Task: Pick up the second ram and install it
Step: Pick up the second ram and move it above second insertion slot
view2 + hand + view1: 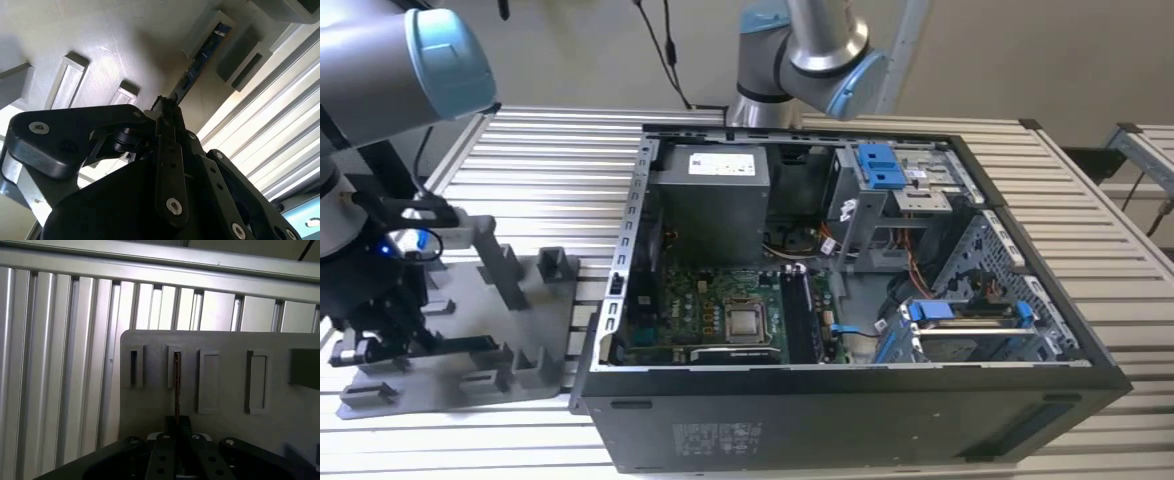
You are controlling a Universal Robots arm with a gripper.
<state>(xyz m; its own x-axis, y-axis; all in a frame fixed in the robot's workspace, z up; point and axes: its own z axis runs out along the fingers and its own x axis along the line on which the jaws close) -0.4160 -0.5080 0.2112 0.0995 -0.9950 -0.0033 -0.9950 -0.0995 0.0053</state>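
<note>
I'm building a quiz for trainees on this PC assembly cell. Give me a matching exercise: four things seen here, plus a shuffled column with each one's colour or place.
Things:
1. second ram
2. motherboard
3. holder plate
4. claw

Descriptions:
A. green, inside the open computer case
B. grey, lying on the slatted table
C. black, at the middle of the ram
D. thin dark strip standing in a holder slot

Pairs: 1-D, 2-A, 3-B, 4-C

Bright, even light (soft shadows)
</note>
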